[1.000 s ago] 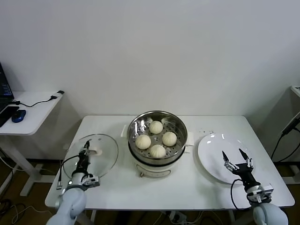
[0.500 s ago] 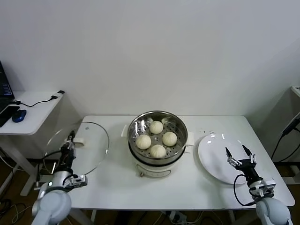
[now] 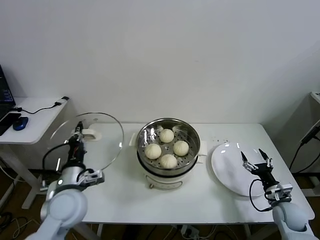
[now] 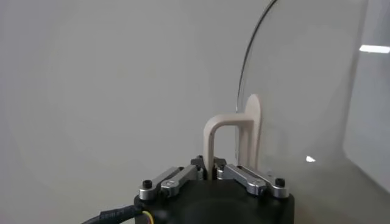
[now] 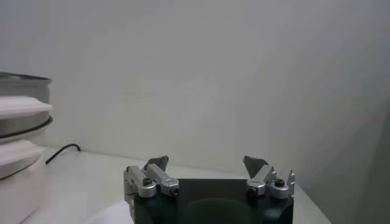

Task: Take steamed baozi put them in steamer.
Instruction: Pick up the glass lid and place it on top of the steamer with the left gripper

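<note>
4 pleated cream-white steamed baozi [image 3: 166, 147], in shiny steamer [image 3: 168, 155]

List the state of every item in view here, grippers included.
steamer: uncovered, on the table.
baozi: four, all on the steamer's tray.
glass lid: lifted off the table, tilted on edge.
left gripper: shut on the lid's handle.
plate: bare, flat on the table.
right gripper: open, holding nothing, above the plate's near edge.
</note>
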